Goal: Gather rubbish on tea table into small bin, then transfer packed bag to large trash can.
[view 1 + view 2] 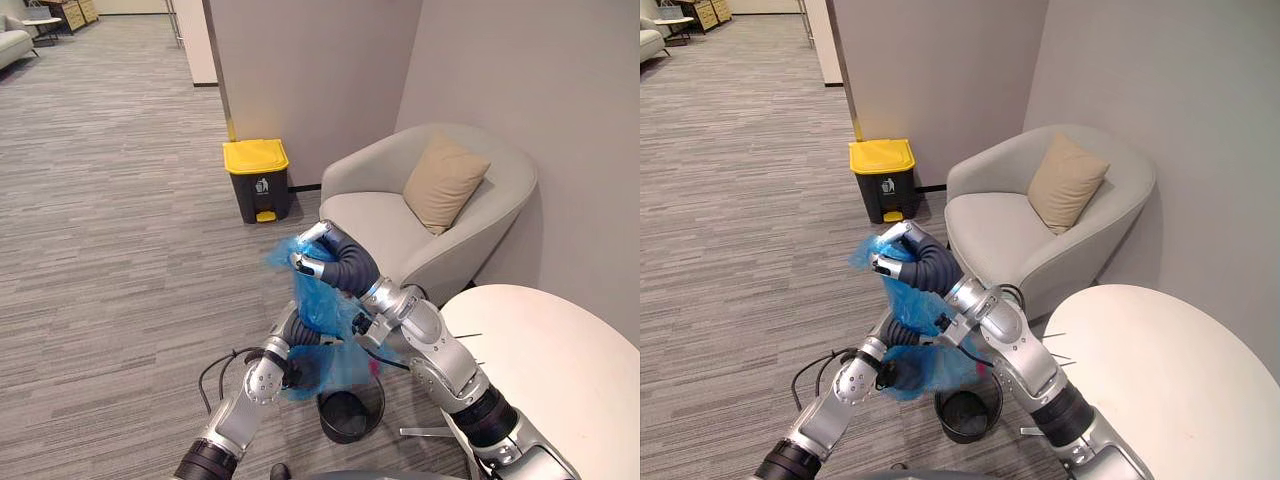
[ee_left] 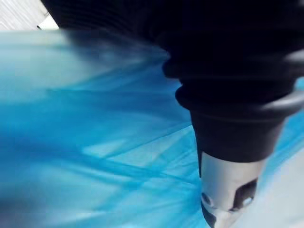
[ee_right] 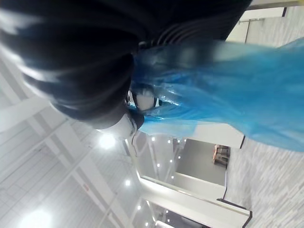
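- Your right hand [image 1: 312,258] clutched the blue bag [image 1: 325,305] at centre frame, above the small black bin [image 1: 350,420].
- An armchair [image 1: 385,225] crowded behind it, with the yellow-lidded trash can [image 1: 257,180] at upper left.
- Your left hand [image 1: 290,335] sat buried in plastic, so its grip couldn't be told.

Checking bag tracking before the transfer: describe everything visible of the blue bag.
The blue bag is thin, translucent, crinkled plastic, hanging over the small black bin on the floor. Its top is bunched in the right hand, whose fingers curl round it; the left hand sits against its lower part. Contents cannot be made out.
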`<state>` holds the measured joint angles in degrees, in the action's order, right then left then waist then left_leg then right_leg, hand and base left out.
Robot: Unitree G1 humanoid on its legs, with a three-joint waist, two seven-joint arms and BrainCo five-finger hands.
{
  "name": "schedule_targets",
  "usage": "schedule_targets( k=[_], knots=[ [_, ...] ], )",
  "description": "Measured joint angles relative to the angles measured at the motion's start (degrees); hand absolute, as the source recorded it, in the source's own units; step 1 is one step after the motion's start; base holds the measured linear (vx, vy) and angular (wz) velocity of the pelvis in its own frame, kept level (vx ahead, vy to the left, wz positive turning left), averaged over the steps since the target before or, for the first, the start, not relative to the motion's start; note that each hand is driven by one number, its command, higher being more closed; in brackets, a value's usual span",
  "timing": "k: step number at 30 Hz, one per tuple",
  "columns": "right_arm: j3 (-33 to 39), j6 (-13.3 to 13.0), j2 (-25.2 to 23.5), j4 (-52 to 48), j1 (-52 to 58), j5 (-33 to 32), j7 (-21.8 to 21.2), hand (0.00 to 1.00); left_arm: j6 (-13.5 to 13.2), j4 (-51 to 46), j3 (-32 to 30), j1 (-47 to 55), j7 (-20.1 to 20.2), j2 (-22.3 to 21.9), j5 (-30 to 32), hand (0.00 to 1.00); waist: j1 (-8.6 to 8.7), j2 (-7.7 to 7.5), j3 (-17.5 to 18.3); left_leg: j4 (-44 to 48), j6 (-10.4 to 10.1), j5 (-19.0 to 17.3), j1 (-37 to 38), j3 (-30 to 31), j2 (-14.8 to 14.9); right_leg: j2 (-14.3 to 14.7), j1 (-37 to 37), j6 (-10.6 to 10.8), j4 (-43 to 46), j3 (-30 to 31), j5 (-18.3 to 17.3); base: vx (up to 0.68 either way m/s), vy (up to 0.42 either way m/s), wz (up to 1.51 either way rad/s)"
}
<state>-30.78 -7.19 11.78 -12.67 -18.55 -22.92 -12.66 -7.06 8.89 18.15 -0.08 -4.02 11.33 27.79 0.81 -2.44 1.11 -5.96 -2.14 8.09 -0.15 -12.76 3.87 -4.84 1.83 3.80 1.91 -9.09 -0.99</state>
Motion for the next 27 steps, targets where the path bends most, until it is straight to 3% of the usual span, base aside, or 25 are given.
schedule_targets(
  k=[7, 18, 19, 27],
  knots=[
    [-1.38, 0.26, -0.50, 0.23, -0.01, -0.09, 0.17, 1.00, 0.26, 0.70, -0.05, -0.02, 0.04, -1.16, 0.00, 0.00, -0.09, 0.08, 0.06, 0.00, 0.02, 0.02, 0.00, 0.11, -0.11, -0.09, 0.01, -0.05, 0.05, -0.10, 0.04, 0.00, 0.000, 0.00],
    [-6.78, 1.08, -2.00, 2.89, -5.51, -1.22, 2.73, 1.00, -0.08, 4.85, 5.58, -3.77, -0.14, -2.36, -0.27, 0.00, -0.10, 0.47, 0.31, 0.00, 0.00, 0.03, -0.06, 0.42, 0.31, -0.30, 0.06, -0.23, 0.12, -0.23, 0.16, 0.00, 0.000, 0.00],
    [-7.43, 1.09, -2.00, 3.07, -6.07, -1.23, 2.79, 1.00, -0.09, 5.07, 5.96, -4.05, -0.30, -2.35, -0.28, 1.00, -0.08, 0.47, 0.31, 0.01, 0.00, 0.03, -0.06, 0.45, 0.31, -0.30, 0.07, -0.22, 0.11, -0.26, 0.18, 0.00, 0.000, 0.00],
    [-8.87, 1.30, -2.38, 3.97, -7.28, -1.26, 3.04, 1.00, 0.63, 7.67, 6.55, -6.47, -2.66, -2.37, -1.28, 1.00, 0.00, 0.45, 0.32, 0.15, 0.01, 0.04, 0.02, 0.73, 0.33, -0.21, 0.42, 0.10, -0.13, -0.47, 0.40, 0.00, 0.000, 0.00]
  ],
)
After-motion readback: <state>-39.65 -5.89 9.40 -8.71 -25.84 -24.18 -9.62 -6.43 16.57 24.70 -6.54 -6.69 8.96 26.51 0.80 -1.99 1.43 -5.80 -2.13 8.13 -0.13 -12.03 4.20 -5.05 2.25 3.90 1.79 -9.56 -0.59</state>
